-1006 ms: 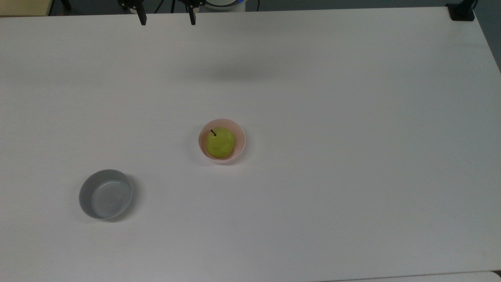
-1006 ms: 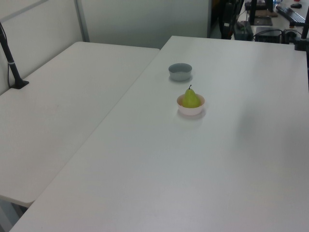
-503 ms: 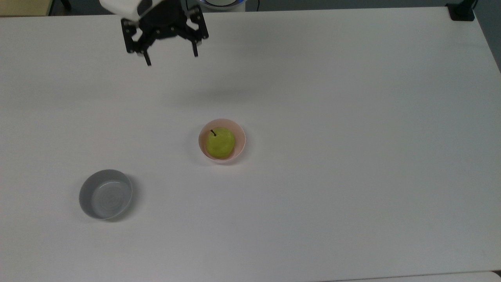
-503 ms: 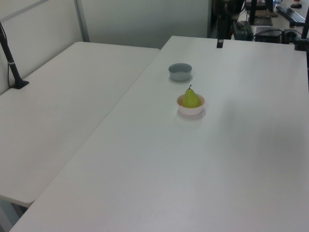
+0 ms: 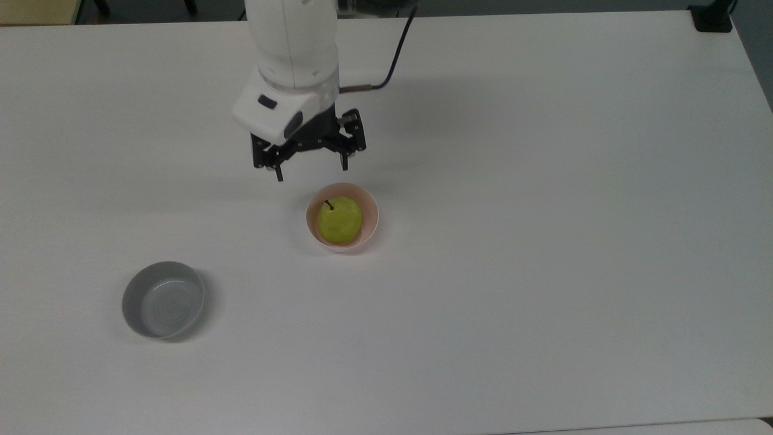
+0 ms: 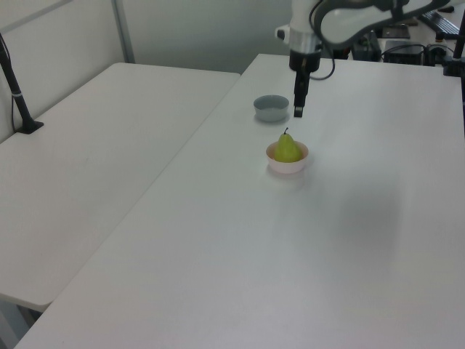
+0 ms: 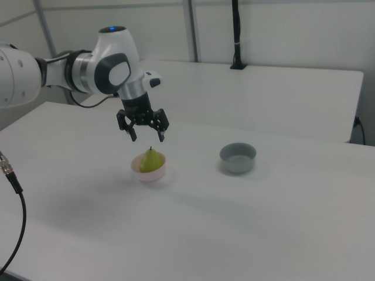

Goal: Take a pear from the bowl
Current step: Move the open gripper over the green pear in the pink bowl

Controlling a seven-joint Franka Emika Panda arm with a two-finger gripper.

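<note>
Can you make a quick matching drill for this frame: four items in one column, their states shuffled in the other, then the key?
Items:
1. pear
2. pink bowl
3. grey bowl
4. gripper

States:
A. open, above the table, holding nothing
B. empty, standing apart near the top view's lower left
C. sits upright in a bowl, stem up
D. holds the fruit, mid-table

Pairs: 1-C, 2-D, 3-B, 4-A
</note>
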